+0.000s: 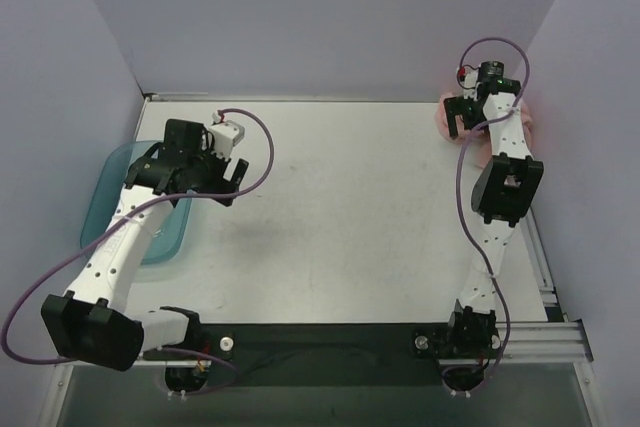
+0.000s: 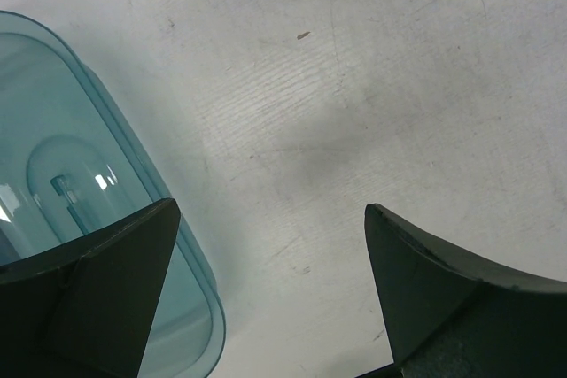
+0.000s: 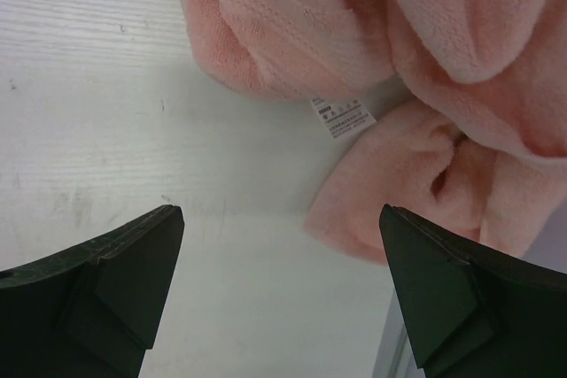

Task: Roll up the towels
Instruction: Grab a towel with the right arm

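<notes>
The salmon-pink towel (image 1: 528, 119) lies crumpled in the far right corner of the table, mostly hidden under the right arm in the top view. The right wrist view shows its bunched folds (image 3: 425, 33) and a small white label (image 3: 343, 117). My right gripper (image 1: 462, 122) hovers over the towel's left edge, open (image 3: 282, 219), with bare table between the fingers and a fold of towel just ahead of the right finger (image 3: 443, 281). Over the left side of the table, beside the tray, my left gripper (image 1: 232, 162) is open (image 2: 273, 210) and empty.
A translucent teal plastic tray (image 1: 105, 187) sits at the table's left edge, its rounded rim (image 2: 133, 157) under the left finger. Purple walls enclose the table on the left, back and right. The towel lies against the right wall.
</notes>
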Controlling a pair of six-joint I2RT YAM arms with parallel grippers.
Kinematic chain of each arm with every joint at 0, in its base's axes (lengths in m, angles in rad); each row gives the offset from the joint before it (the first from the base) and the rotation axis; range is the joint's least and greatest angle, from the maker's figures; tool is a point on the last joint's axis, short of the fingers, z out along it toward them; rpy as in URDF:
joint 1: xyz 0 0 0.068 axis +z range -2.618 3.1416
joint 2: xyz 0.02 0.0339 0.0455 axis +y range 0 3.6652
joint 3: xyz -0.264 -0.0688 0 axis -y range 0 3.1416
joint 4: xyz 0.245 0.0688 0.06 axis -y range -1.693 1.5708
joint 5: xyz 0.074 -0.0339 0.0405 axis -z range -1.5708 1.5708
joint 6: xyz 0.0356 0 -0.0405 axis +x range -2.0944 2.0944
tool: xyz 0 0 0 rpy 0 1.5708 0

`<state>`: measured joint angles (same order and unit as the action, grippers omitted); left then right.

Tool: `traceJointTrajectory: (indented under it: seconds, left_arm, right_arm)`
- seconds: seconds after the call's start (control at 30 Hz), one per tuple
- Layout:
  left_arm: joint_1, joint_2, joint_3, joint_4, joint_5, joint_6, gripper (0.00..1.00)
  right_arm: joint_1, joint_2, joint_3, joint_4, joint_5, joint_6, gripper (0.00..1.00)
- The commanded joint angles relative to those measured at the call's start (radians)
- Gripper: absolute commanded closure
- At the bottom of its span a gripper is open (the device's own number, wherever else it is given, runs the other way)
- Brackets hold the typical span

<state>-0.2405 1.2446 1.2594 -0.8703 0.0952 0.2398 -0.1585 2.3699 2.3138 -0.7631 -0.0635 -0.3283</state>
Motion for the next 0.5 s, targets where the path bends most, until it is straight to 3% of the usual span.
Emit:
traceJointTrajectory:
  seconds: [0.0,0.23,0.47]
  left_arm:
    - [-0.003,0.03,0.044,0.048,-0.058,-0.004,0.03]
    - [-0.002,0.094,0.075,0.054,-0.081,0.007,0.03]
    - [-0.002,0.134,0.104,0.051,-0.088,0.019,0.03]
  right_arm:
    - [-0.004,0.046,0.045,0.073,0.036,-0.018,0.0]
    - [0.022,0.133,0.039,0.27,0.06,-0.139,0.0]
    - [0.051,0.201,0.039,0.344,0.123,-0.285,0.01]
